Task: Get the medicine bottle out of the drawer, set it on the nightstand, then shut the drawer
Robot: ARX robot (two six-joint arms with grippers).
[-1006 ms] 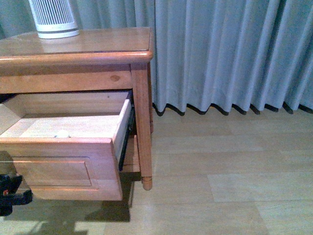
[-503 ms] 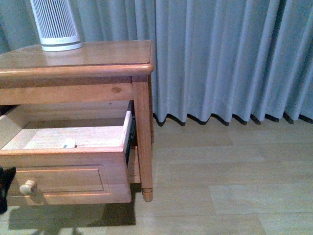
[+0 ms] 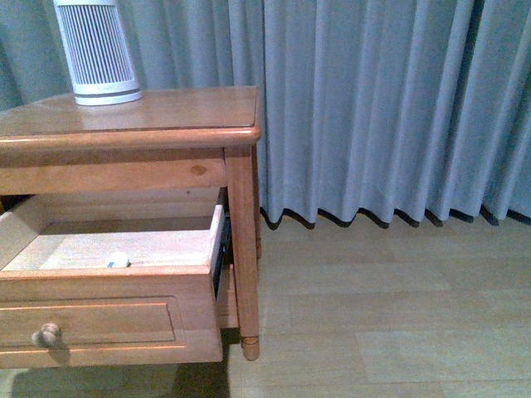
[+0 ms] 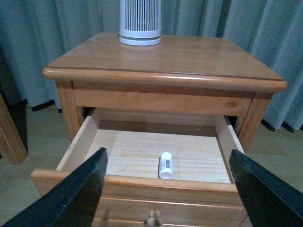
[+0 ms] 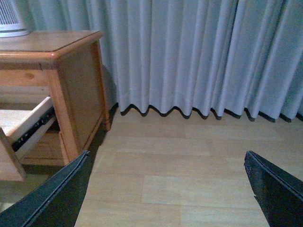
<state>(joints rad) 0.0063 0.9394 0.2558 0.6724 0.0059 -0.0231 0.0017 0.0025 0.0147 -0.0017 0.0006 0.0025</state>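
medicine bottle (image 4: 166, 165) on its side in open drawer (image 4: 137, 185) of nightstand (image 4: 180, 59)

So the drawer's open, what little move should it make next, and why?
Probably lower the left jaws into the drawer toward the medicine bottle. The drawer stands pulled out, the bottle lies on its side near the front, and the left jaws stand open and empty, facing it. The nightstand top has bare space for it.

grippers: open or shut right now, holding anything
Left gripper: open, holding nothing.
Right gripper: open, holding nothing.
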